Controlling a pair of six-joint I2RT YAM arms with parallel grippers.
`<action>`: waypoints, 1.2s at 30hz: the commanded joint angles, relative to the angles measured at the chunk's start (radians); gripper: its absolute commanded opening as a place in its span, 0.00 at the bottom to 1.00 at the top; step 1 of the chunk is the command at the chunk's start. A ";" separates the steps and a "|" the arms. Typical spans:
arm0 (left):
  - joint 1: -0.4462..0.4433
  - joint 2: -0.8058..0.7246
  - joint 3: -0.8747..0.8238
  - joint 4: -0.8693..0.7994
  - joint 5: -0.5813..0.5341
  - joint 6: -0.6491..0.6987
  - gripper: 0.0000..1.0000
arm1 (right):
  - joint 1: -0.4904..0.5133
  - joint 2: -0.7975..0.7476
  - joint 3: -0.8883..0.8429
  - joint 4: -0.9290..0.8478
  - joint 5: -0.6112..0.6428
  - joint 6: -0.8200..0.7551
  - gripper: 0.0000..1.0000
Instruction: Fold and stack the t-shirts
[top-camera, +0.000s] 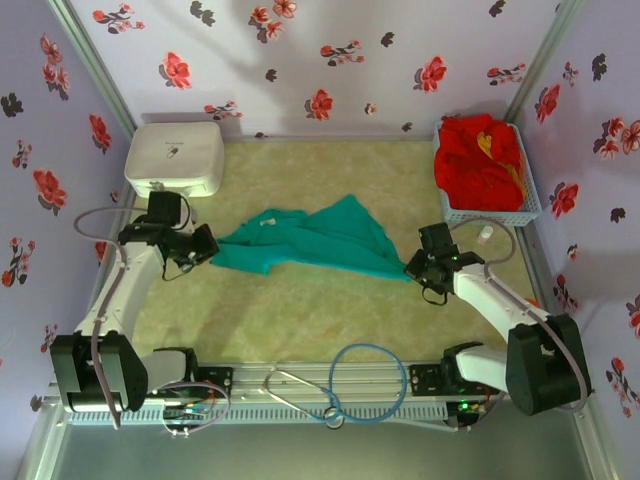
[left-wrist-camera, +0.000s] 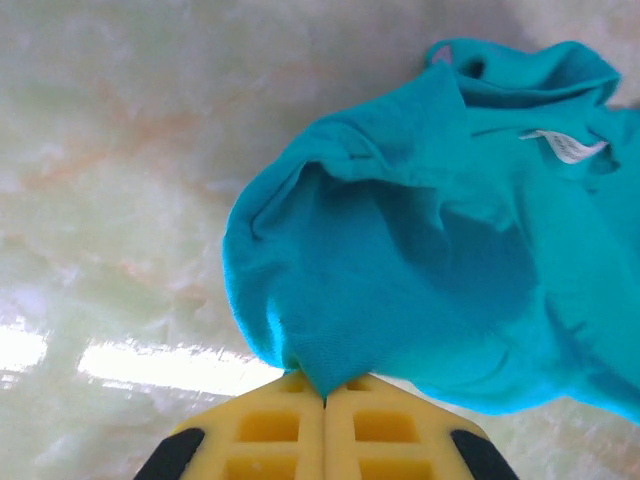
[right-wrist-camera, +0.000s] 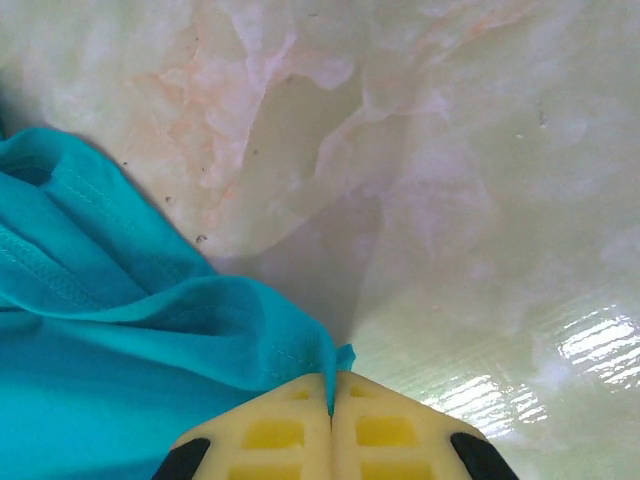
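Teal tee crumpled mid-counter, red tees heaped in basket far right, white box far left, opposite edges pinched by left fingers and right fingers, arms held low.

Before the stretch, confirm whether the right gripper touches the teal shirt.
Touching: right wrist view shows the right gripper shut on an edge of the teal t-shirt.

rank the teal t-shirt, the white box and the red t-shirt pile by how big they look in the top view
1. teal t-shirt, clearly the largest, spread out wide.
2. red t-shirt pile and white box: they look about alike, too close to rank.
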 joint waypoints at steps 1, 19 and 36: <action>0.005 -0.018 -0.059 -0.091 0.023 0.007 0.00 | -0.005 -0.046 -0.015 -0.011 0.030 0.010 0.00; -0.111 0.060 0.117 0.011 -0.088 0.080 0.56 | -0.004 0.146 0.211 0.089 -0.086 -0.200 0.91; -0.523 0.687 0.716 0.034 -0.362 0.359 0.62 | -0.008 0.476 0.499 0.112 -0.210 -0.281 0.93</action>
